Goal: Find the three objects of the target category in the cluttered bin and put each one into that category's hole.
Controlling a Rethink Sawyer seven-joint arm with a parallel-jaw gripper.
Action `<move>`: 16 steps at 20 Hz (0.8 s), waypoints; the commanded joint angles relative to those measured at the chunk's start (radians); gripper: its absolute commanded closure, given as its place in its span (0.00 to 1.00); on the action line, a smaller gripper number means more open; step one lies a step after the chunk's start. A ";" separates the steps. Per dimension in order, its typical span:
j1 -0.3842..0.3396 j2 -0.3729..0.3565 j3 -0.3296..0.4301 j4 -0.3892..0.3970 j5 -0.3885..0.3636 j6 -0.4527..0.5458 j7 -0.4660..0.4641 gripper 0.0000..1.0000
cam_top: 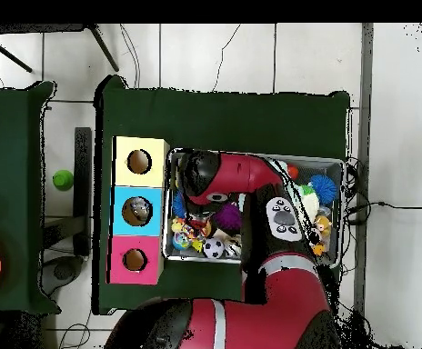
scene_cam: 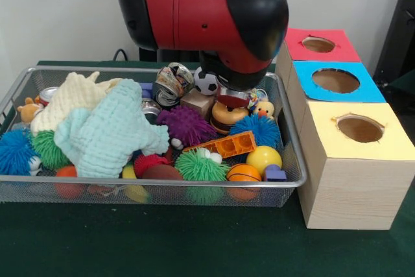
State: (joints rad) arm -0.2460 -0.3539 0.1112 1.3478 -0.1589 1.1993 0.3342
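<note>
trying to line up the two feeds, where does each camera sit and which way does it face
Front view: sits across the table, facing the robot, looking at the bin and three boxes; the red arm's wrist hangs over the toys.
Overhead view: looks straight down, robot base at bottom; the arm covers much of the bin.
Both show the bin and the blue-topped box's hole.

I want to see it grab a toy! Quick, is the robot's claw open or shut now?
Gripper: cannot be told. The arm's head hides it, low over the toys in the bin.
</note>
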 commanded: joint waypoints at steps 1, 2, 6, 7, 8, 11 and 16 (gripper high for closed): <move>0.017 0.078 0.030 0.097 0.032 0.049 0.256 0.00; 0.014 0.078 0.030 0.109 0.033 0.031 0.256 0.00; -0.002 0.089 0.049 0.148 0.051 -0.051 0.248 0.00; -0.002 0.091 0.050 0.153 0.051 -0.063 0.248 0.00; -0.005 0.088 0.046 0.163 0.050 -0.073 0.246 0.00; 0.007 0.097 0.028 0.155 0.029 -0.072 0.247 0.00; 0.017 0.105 0.008 0.142 0.008 -0.050 0.249 0.00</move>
State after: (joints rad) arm -0.2345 -0.3032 0.1094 1.4099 -0.1445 1.1991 0.3342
